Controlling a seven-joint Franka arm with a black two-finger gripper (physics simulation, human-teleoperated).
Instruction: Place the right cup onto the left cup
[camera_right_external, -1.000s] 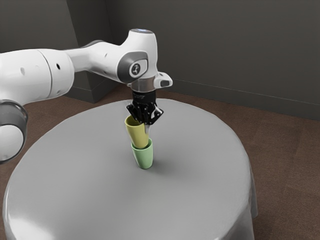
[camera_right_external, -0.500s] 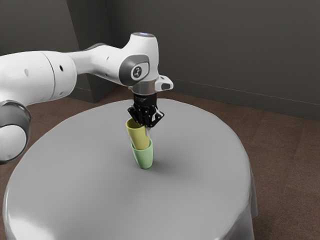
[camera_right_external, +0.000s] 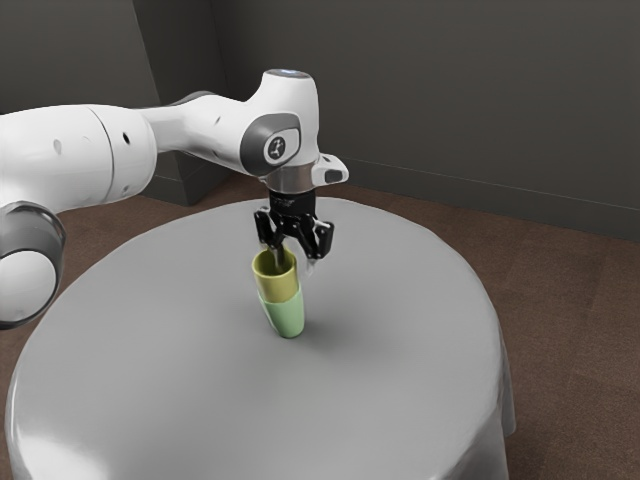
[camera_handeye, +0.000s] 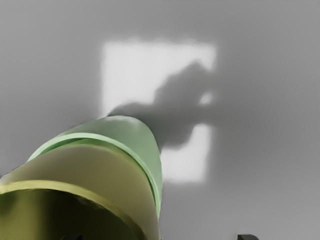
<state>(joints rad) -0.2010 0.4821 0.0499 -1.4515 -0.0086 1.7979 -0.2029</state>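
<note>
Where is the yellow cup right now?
In the exterior view, the yellow cup is nested in the green cup, its upper part showing above the green rim, just below the gripper and near the middle of the round table.

The round bench (camera_right_external: 400, 380) carries a smooth grey cloth (camera_right_external: 488, 435), which hangs in folds over the rim on the exterior view's right; a brown, carpet-like floor (camera_right_external: 570, 330) extends around the bench. Behind the bench stands a plain dark grey wall (camera_right_external: 430, 90) with a baseboard (camera_right_external: 430, 181) along its foot, and a wall projection (camera_right_external: 175, 80) is located behind the bench toward the exterior view's left. On the bench top, a bright, roughly rectangular light patch (camera_handeye: 130, 70) is partly crossed by an irregular shadow (camera_handeye: 175, 112).
</note>
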